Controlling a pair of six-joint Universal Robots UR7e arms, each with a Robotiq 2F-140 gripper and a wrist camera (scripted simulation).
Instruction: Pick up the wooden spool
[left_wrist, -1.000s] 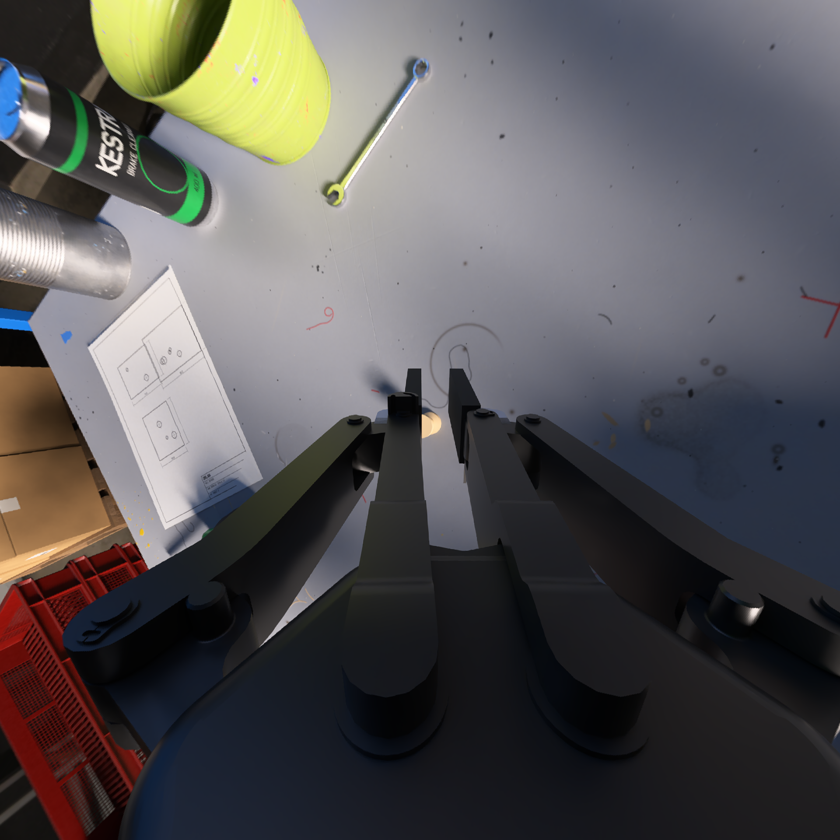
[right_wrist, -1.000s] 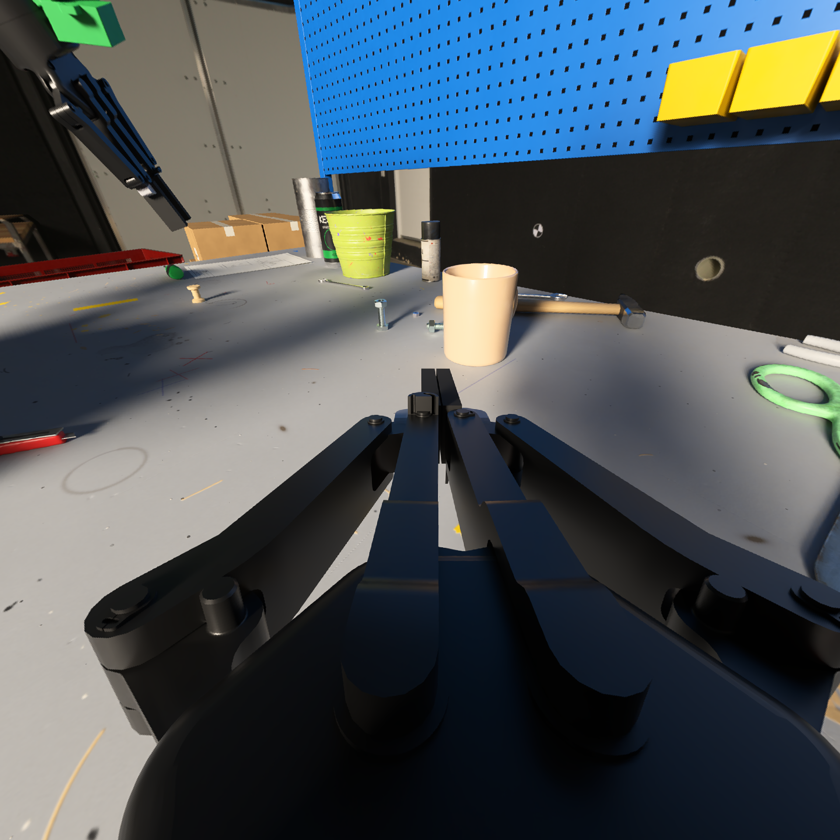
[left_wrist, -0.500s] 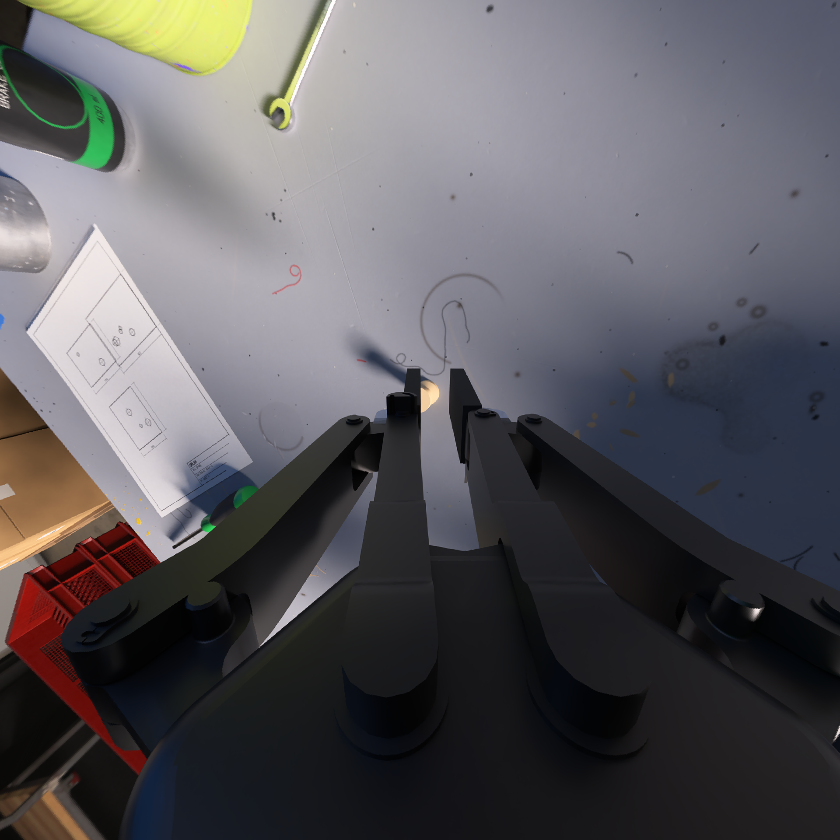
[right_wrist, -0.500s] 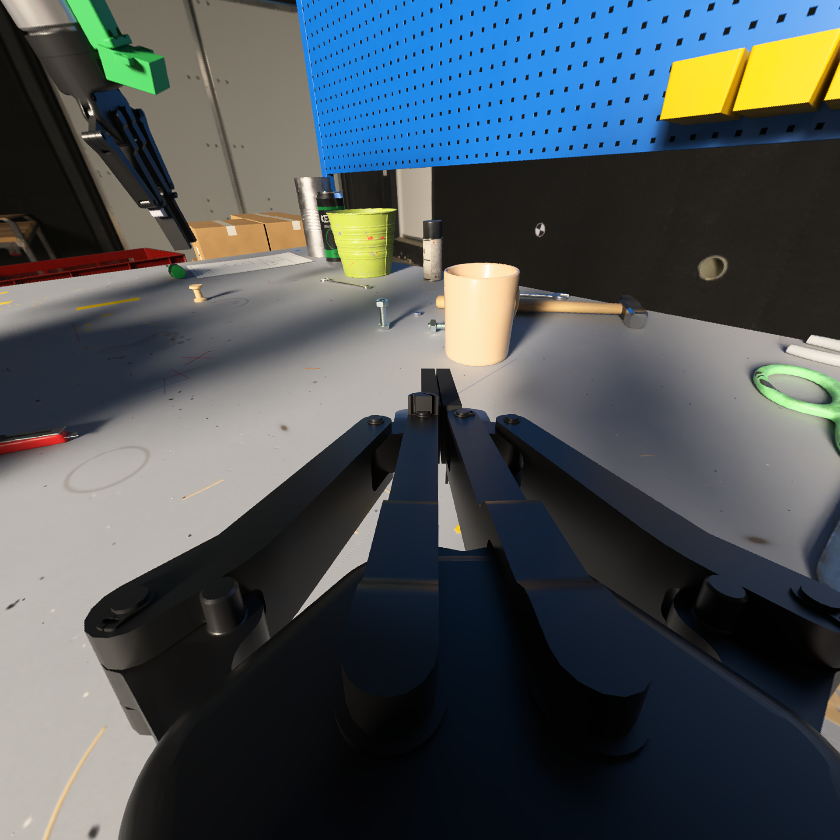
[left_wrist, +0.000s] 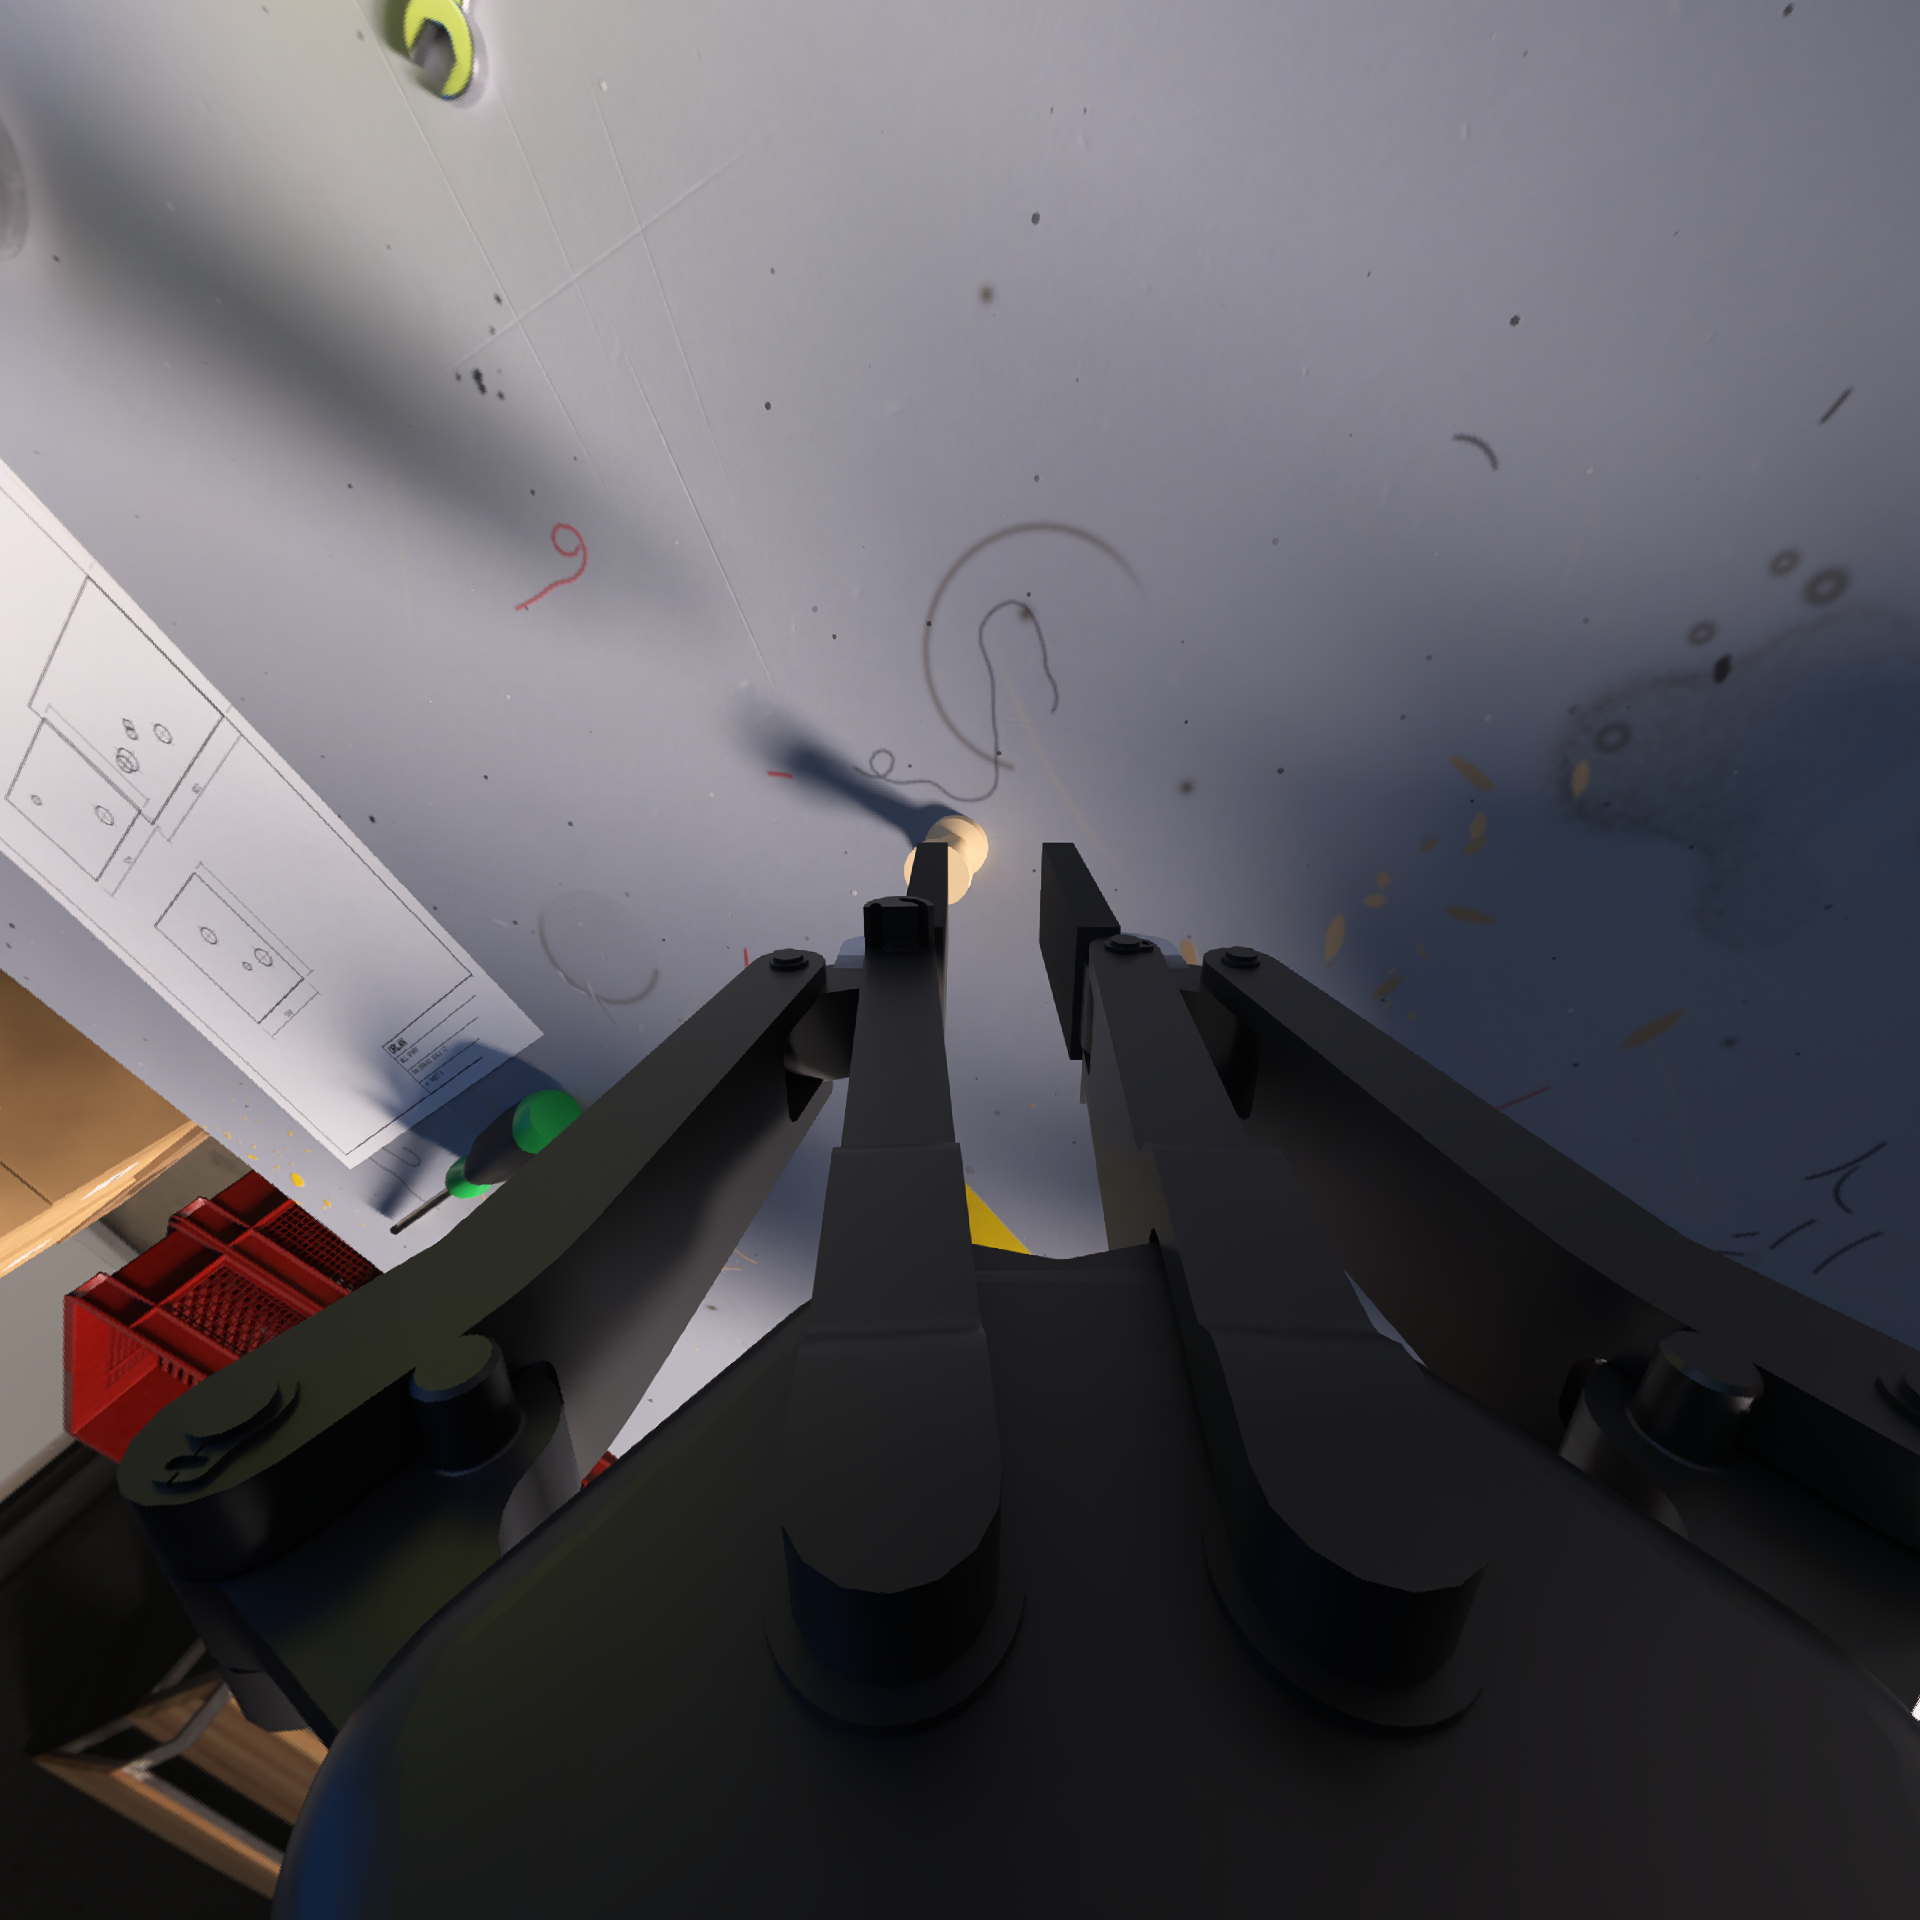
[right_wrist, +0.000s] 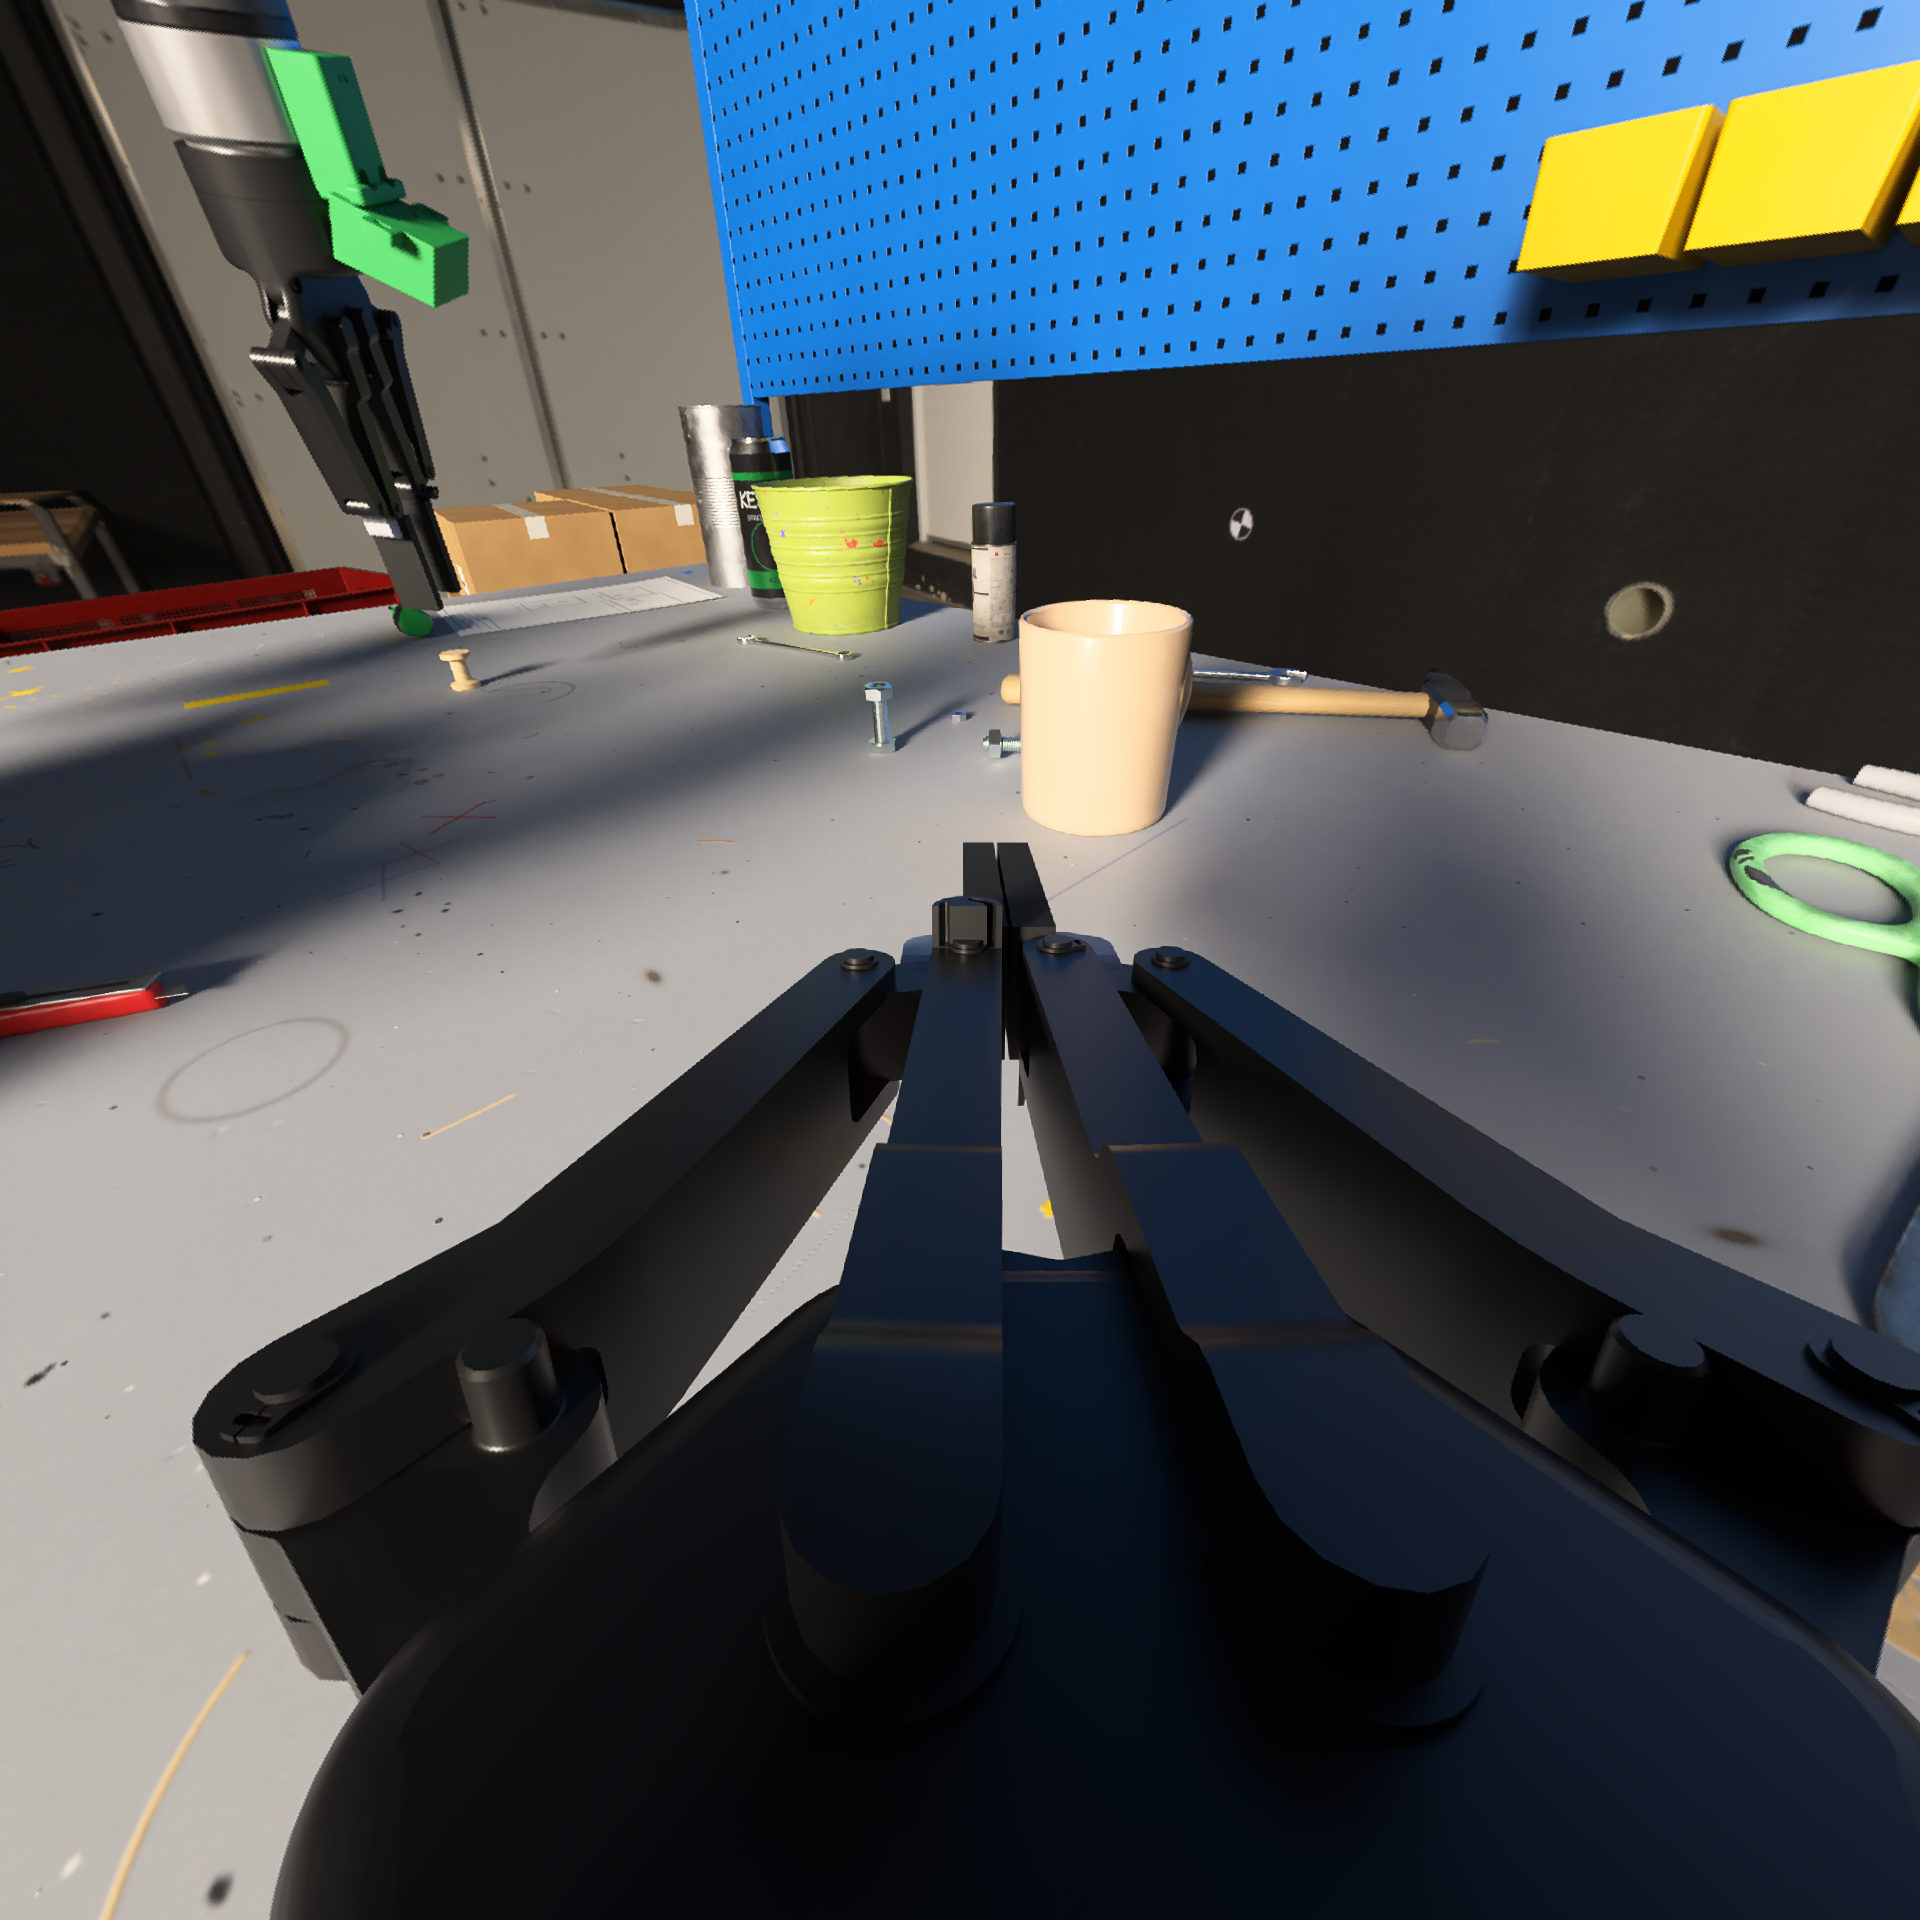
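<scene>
The small wooden spool stands upright on the grey table, lit by the sun. In the left wrist view it sits just beyond my left fingertip and is partly hidden by it. My left gripper hangs above it with its fingers a narrow gap apart and nothing between them. In the right wrist view the spool stands far left, with the left gripper above and just behind it. My right gripper is shut and empty, low over the table.
Near the spool lie a paper drawing, a green-handled screwdriver and a red crate off the table edge. The right wrist view shows a lime cup, beige cup, bolt, hammer and green scissors.
My left gripper has come down toward the table and the spool, which now shows larger just past its fingertips. The right gripper has not moved.
</scene>
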